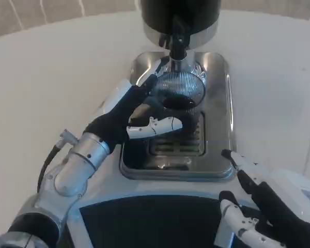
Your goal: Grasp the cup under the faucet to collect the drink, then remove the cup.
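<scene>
Sitting directly under the dark faucet [176, 42] of the black and chrome drink dispenser [180, 18], the clear ribbed glass cup [180, 90] holds a dark liquid at its bottom and stands on the polished steel drip tray [217, 103], toward the tray's far end, behind the slotted grate [178, 145]. I see my left hand [139, 111] open around the cup from the left: black and white fingers [154, 75] curl along the cup's far left side, and another white finger [157, 126] reaches across in front of it, but the hand does not grip the cup yet. Its silver forearm [75, 165] runs down toward the lower left, with a black cable looping beside the wrist. My right hand [258, 206] rests low at the lower right, just beside the tray's near right corner, fingers apart and holding nothing; one black and white fingertip [232, 156] points toward the tray's edge. All of this stands on the white round table [51, 77], and a dark panel of my own body [150, 222] fills the bottom.
</scene>
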You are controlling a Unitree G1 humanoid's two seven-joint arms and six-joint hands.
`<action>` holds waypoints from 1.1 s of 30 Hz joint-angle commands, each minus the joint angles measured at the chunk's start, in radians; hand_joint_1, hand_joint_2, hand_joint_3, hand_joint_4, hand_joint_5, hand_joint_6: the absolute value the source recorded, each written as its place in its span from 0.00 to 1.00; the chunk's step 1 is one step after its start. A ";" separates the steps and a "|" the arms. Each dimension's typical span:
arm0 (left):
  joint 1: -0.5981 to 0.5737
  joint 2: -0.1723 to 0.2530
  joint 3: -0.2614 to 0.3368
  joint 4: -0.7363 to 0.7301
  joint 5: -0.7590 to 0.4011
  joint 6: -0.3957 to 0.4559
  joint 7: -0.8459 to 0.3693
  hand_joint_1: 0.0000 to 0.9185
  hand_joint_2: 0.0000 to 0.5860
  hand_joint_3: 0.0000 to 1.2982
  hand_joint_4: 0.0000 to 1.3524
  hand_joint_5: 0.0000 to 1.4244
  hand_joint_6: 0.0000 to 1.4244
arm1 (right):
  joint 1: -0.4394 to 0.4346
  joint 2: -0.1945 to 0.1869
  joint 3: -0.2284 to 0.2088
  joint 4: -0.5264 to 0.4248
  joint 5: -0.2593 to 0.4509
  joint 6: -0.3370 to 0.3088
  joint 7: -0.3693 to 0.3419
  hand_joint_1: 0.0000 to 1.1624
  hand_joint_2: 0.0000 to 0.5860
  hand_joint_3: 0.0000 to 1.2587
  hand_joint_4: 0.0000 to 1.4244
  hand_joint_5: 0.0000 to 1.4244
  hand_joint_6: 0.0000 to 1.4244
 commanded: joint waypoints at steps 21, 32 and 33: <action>0.003 -0.053 -0.023 0.009 0.078 0.016 0.098 0.50 0.17 0.22 0.24 0.28 0.28 | -0.004 0.016 0.009 -0.016 -0.007 0.069 0.012 0.03 0.99 0.00 0.00 0.00 0.00; 0.010 -0.067 -0.022 0.005 0.093 0.030 0.150 0.50 0.17 0.27 0.27 0.28 0.27 | -0.022 0.004 0.015 0.000 -0.009 0.110 0.007 0.04 0.99 0.00 0.00 0.00 0.00; 0.011 -0.068 -0.023 0.004 0.096 0.034 0.164 0.51 0.18 0.28 0.28 0.29 0.26 | -0.024 0.004 0.015 0.004 -0.010 0.112 0.006 0.05 1.00 0.00 0.00 0.00 0.00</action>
